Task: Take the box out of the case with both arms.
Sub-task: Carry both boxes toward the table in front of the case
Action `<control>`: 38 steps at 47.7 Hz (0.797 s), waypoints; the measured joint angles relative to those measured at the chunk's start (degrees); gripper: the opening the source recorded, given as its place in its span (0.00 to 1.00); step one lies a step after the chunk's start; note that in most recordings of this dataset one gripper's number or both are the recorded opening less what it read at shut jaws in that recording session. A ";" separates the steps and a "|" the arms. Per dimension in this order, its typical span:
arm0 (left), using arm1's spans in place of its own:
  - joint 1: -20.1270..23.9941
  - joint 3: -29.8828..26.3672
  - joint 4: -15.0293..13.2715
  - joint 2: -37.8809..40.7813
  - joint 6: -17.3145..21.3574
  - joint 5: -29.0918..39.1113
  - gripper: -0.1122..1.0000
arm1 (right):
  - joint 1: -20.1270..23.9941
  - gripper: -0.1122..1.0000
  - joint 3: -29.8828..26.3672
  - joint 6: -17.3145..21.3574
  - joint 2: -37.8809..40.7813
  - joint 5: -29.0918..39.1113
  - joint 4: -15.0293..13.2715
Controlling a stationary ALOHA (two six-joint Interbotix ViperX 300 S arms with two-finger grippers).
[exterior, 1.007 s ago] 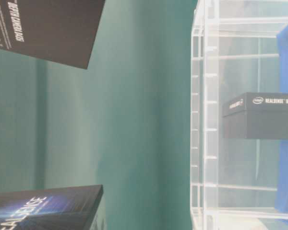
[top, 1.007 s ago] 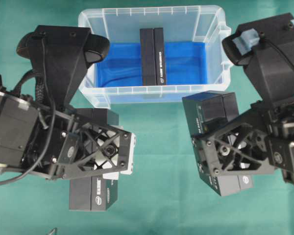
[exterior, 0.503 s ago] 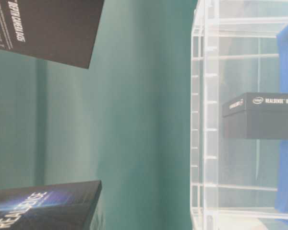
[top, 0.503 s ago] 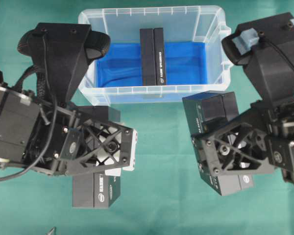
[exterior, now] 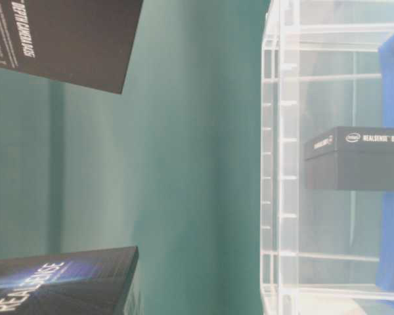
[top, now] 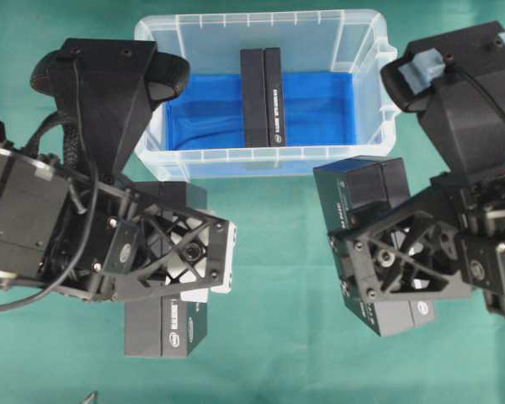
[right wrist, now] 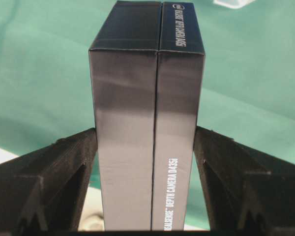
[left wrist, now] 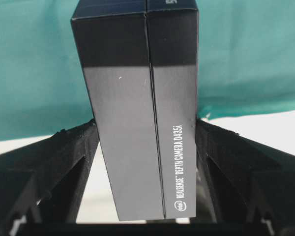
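Since a second ago the only change is on the left: the left D435i box (left wrist: 137,123) has shifted a little with its arm, then stopped, and over the last half second nothing moves. The left gripper (left wrist: 147,162) is clamped on that black Intel RealSense carton, its fingers (left wrist: 71,162) pressing the two broad faces and the narrow printed edge facing the wrist camera. The carton hangs below the wrist, clear of the green cloth (top: 269,295), and the case (top: 261,156) lies up-frame of this gripper in the overhead view.

Inside the case, on the blue sheet (top: 202,109), a third box (top: 262,97) lies against the far wall, between the two arms and touched by neither.

The right gripper (right wrist: 146,167) looks the same as before and grasps the right D435i box (right wrist: 147,98) the same way, one finger on each broad face. The carton is off the cloth, and in the overhead view the case's near right corner sits just up-frame of it.

Judgement: both arms have a carton out and are paused in the air, so the lift-out looks done for these two. Each carton still has to go down on the cloth. The third box stays in the case, so the task is not finished if it counts too. The risk is low because both grips sit squarely on flat faces.
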 measured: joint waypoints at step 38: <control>0.00 0.18 0.35 0.00 0.09 0.09 0.67 | 0.00 0.70 0.00 0.09 0.79 0.00 -0.18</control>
